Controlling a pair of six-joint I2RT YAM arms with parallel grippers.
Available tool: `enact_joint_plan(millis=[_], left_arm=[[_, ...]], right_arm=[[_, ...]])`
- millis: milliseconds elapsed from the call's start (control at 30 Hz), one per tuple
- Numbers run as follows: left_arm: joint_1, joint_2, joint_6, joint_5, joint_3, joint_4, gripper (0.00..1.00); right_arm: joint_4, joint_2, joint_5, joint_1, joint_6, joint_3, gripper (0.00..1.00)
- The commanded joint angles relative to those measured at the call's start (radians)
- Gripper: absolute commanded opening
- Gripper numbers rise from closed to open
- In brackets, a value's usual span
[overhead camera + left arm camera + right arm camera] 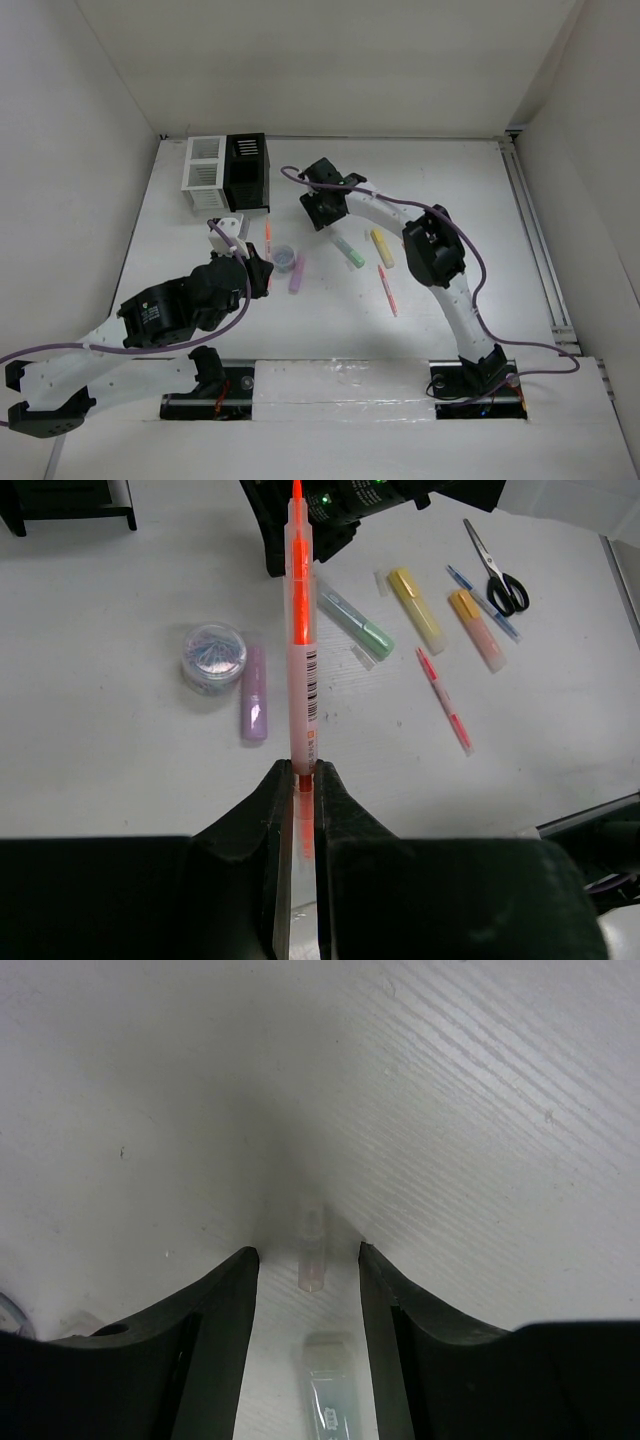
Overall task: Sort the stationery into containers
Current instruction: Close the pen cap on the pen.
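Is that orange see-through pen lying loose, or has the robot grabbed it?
Grabbed: the left gripper has its black fingers shut on the clear orange pen, at its end. It is lifted off the table.

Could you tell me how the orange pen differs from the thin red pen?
The orange pen is clamped in the left end effector; the thin red pen lies free on the table. The orange pen is thicker and carries a barcode label; the thin red pen is slimmer. Both are warm-coloured pens.
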Motion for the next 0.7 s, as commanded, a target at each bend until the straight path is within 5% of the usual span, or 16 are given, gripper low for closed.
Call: enact_joint_plan(millis=[0, 333, 667], left_arm=[[0.005, -0.001, -0.003, -0.017, 0.000, 0.022, 0.00], [0.005, -0.011, -0.003, -0.017, 0.000, 0.022, 0.00], [0.005, -0.011, -0.003, -0.026, 0.000, 0.022, 0.00]], right_arm=[[-0.008, 0.037, 0.006, 0.011, -0.016, 0.052, 0.50], [-0.019, 0.055, 0.006, 0.011, -0.016, 0.062, 0.46], [-0.028, 0.083, 0.006, 0.020, -0.016, 0.062, 0.27]])
